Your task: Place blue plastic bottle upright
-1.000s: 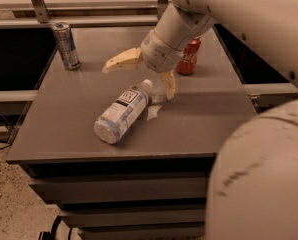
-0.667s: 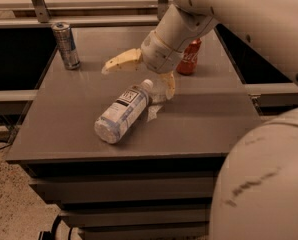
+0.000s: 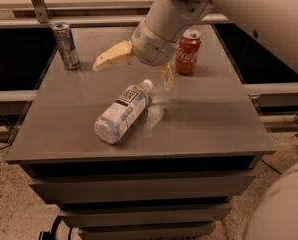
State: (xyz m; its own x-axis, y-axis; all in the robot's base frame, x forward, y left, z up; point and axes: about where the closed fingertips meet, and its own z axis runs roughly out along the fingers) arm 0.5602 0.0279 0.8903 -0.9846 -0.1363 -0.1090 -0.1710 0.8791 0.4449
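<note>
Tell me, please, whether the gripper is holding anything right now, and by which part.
Nothing is held. The gripper hangs open by the cap end of the blue plastic bottle, which lies on its side on the table.

We read only the white Coca-Cola script on the red can point(image 3: 188, 53) on the surface point(image 3: 214, 119), beside the spread-open pincer point(image 3: 131, 78) hovering just over the blue plastic bottle point(image 3: 121, 111) cap; bottle label print is illegible.

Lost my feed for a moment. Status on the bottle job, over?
Gripper open, at the cap end. Blue plastic bottle lying on its side, not gripped. Red can close behind the gripper; slim silver can at left rear.
</note>
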